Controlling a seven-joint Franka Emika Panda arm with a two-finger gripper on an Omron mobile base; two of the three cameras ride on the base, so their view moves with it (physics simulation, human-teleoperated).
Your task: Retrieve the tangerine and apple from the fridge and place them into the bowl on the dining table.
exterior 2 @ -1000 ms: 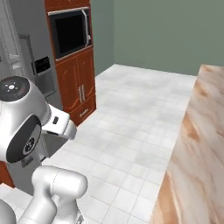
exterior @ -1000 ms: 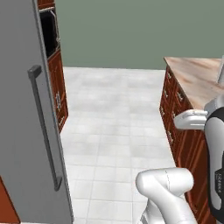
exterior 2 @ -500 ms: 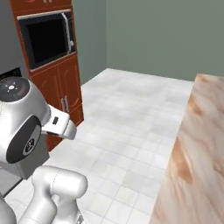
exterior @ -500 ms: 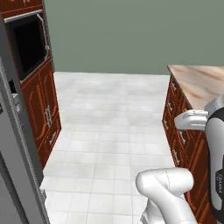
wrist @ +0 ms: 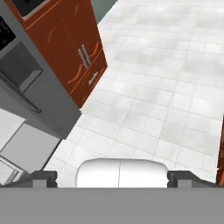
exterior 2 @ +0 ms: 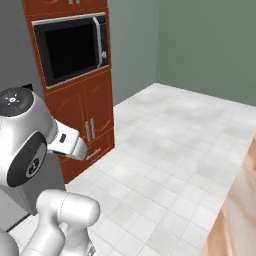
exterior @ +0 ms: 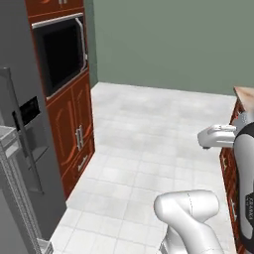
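Observation:
The grey fridge (exterior: 27, 144) stands at the left, its dark dispenser panel (exterior: 30, 111) facing the room. A door with white inner shelves (exterior: 10, 136) hangs open at the lower left. In the hand view the fridge (wrist: 41, 98) lies at the left, with white shelves (wrist: 19, 146) below it. My gripper (wrist: 114, 179) is open, its fingertips (wrist: 41, 178) wide apart over the floor with nothing between them. A corner of the dining table (exterior: 245, 94) shows at the right, and its marbled top (exterior 2: 240, 215) fills the lower right of the right base view. The tangerine, apple and bowl are out of view.
A black microwave (exterior: 59, 49) sits in a tall red-brown cabinet (exterior: 74, 129) right beside the fridge, also seen as microwave (exterior 2: 70, 47). Pale tiled floor (exterior: 154, 129) stretches between cabinet and table up to a green wall (exterior: 173, 39).
The whole picture has shifted: the base has turned, so the fridge door slid off to the left and the microwave cabinet came nearer. The gripper stays open.

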